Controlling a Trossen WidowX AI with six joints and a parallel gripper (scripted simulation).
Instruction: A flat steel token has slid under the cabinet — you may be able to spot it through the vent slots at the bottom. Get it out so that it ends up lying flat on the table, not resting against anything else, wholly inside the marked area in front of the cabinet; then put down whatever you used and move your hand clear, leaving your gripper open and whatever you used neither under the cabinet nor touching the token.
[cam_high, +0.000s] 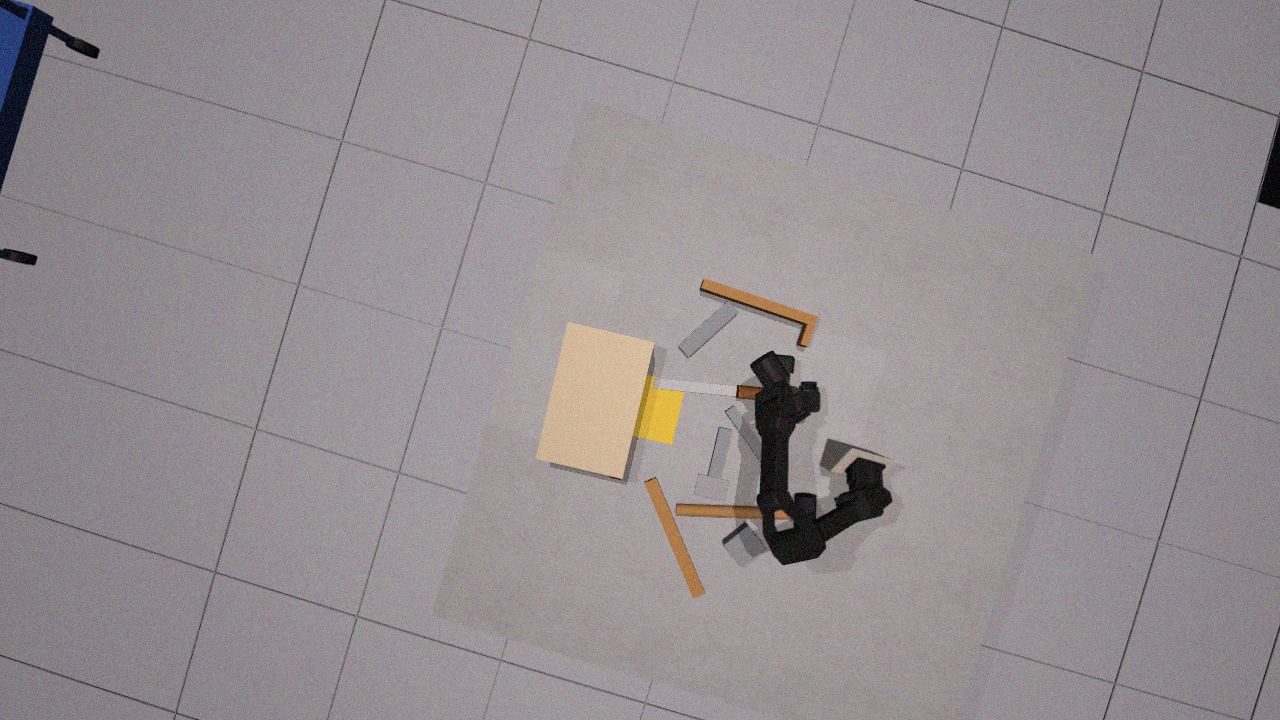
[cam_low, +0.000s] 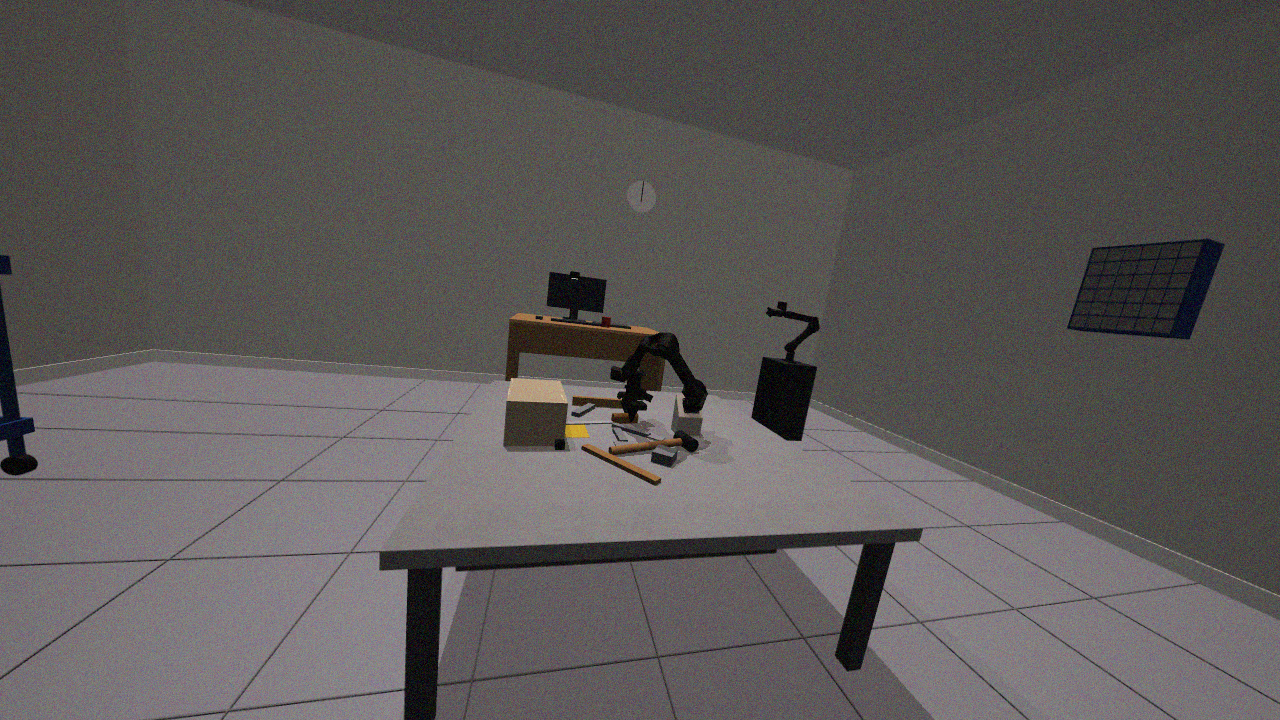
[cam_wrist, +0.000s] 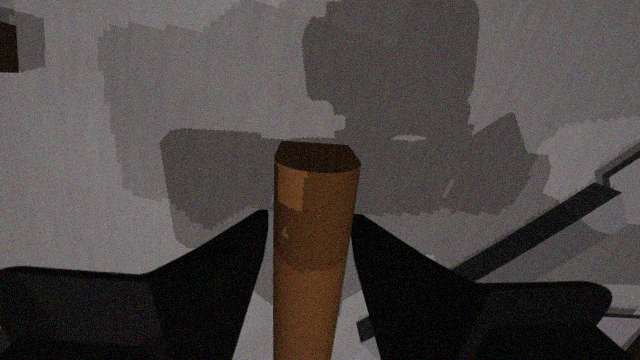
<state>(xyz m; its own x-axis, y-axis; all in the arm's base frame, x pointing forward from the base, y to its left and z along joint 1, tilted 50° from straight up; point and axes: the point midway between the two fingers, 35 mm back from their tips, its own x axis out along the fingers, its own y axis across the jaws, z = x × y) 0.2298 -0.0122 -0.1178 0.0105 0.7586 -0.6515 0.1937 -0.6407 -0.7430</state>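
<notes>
The pale cabinet (cam_high: 595, 400) (cam_low: 536, 414) stands at the table's left side. The yellow marked area (cam_high: 664, 417) (cam_low: 577, 431) lies along its front, partly in shadow. A tool with a round brown wooden handle (cam_high: 746, 392) (cam_wrist: 312, 230) and a long, thin pale blade (cam_high: 702, 387) lies with its blade pointing at the cabinet; the blade's far end is by the area's upper corner. My gripper (cam_wrist: 310, 220) (cam_low: 632, 412) is open around the handle, with a narrow gap on each side. In the top view the arm hides the fingers. I cannot make out the steel token.
A hooked wooden bar (cam_high: 756, 300) and a grey bar (cam_high: 707, 330) lie on one side. A grey T-shaped piece (cam_high: 718, 452), a hammer (cam_low: 646, 445), a wooden stick (cam_high: 674, 537) and a grey block (cam_high: 743, 543) lie on the other. A pale block (cam_low: 686, 417) stands by the arm's base.
</notes>
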